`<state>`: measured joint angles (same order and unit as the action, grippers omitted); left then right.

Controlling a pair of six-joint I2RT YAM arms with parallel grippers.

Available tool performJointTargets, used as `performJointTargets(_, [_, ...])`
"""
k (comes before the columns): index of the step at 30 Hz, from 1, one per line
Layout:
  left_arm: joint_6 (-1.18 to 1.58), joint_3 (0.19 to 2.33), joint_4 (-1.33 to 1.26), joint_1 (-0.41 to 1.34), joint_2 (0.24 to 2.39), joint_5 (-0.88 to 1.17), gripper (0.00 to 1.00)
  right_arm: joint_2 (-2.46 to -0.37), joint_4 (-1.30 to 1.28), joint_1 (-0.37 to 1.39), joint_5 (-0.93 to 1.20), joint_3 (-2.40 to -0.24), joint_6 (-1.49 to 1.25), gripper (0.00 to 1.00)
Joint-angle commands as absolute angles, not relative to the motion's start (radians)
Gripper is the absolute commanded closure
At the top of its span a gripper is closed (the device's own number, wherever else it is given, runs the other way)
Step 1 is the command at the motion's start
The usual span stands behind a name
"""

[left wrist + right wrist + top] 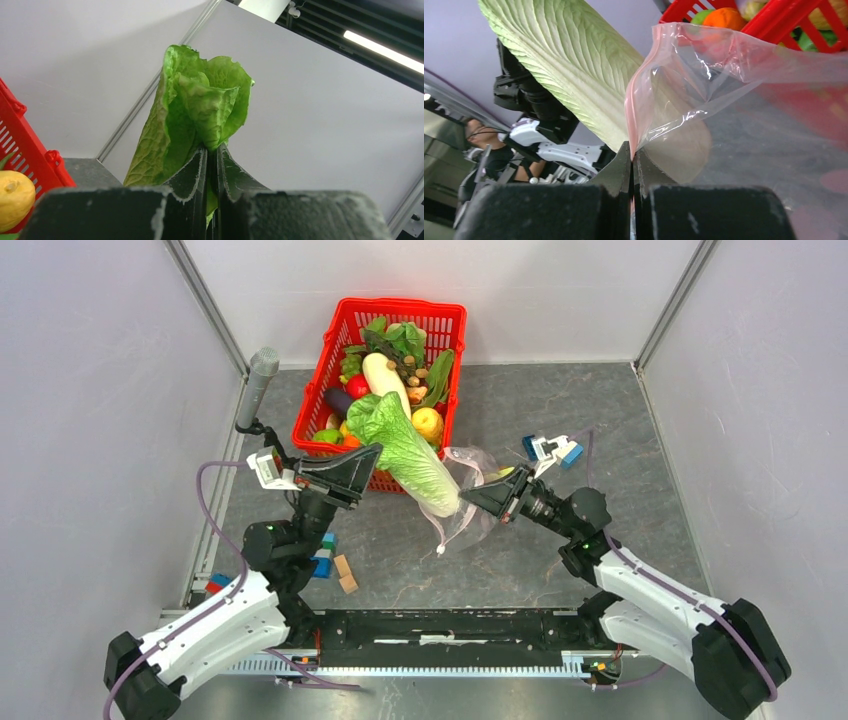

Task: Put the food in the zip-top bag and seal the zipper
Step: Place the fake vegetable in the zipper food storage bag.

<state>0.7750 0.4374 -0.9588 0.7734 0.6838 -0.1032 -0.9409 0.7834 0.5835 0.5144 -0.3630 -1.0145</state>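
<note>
While the left gripper (pixel 211 150) pinches one napa cabbage (pixel 410 450) by its leaves, the right gripper (pixel 632 150) is pressed shut on the pink zipper (pixel 636 95) of one zip-top bag (pixel 734 115), near-right of one red basket (pixel 440 320); the cabbage's white end is at the bag's mouth.

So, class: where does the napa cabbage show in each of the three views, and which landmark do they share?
Top external: napa cabbage at centre, slanting from left gripper to zip-top bag.
Left wrist: napa cabbage leafy end, at centre.
Right wrist: napa cabbage pale ribbed body, upper left.
Shared landmark: red basket.
</note>
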Motion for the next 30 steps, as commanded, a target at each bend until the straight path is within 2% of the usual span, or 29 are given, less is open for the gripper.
performJointTargets(1, [0.683,0.504,-0.939,0.77,0.651,-0.097,0.98,-0.943,1.018,0.592,0.529,-0.329,-1.141,1.0])
performJointTargets(8, [0.715,0.463,-1.121,0.771,0.799,-0.084,0.98,-0.882,0.873,0.591,0.504,-0.353,-1.07,1.0])
performJointTargets(16, [0.756,0.39,-1.221,0.771,0.852,-0.113,0.98,-0.856,1.1,0.553,0.524,-0.195,-1.203,1.0])
performJointTargets(26, [0.644,0.512,-0.946,0.77,0.712,-0.115,0.98,-0.93,1.114,0.552,0.594,-0.289,-1.239,1.0])
performJointTargets(30, [0.632,0.582,-0.843,0.77,0.692,-0.08,0.98,-0.977,1.314,0.561,0.576,-0.253,-1.387,1.0])
